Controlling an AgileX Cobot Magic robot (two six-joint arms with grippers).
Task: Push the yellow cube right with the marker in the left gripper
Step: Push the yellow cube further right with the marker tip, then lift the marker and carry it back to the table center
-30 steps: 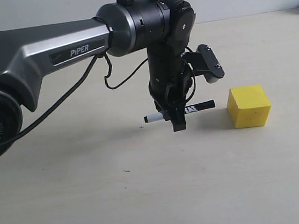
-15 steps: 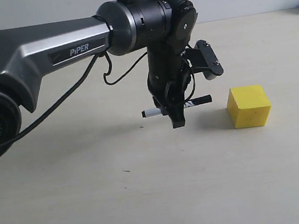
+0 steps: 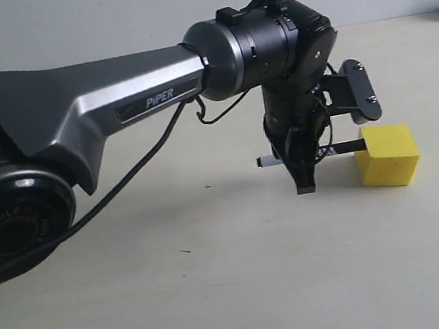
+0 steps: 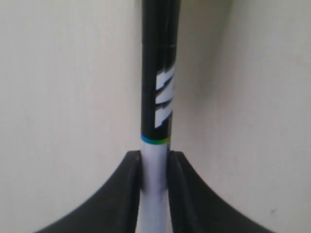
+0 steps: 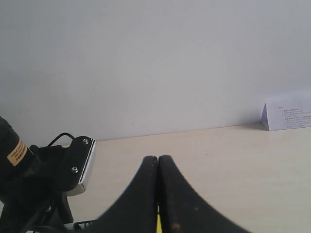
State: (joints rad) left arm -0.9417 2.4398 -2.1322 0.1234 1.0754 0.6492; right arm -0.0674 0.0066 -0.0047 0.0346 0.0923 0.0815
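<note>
While clamped on the marker [image 3: 346, 147], left pincer [image 3: 304, 179]: low over worktop [image 3: 218, 292].
Yellow cube [image 3: 387, 157]: at marker's black tip.
Push: probably best straight right, marker level.
Right pincer [image 5: 158, 162]: together.

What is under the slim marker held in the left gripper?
Bare beige tabletop shows on both sides of the slim black-and-white marker; the strip directly beneath it is covered.

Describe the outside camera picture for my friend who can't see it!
A black two-fingered left gripper on a grey and black robot arm holds a slim black-and-white marker level, its black end against the side of a small bright yellow cube on a pale beige table.
</note>
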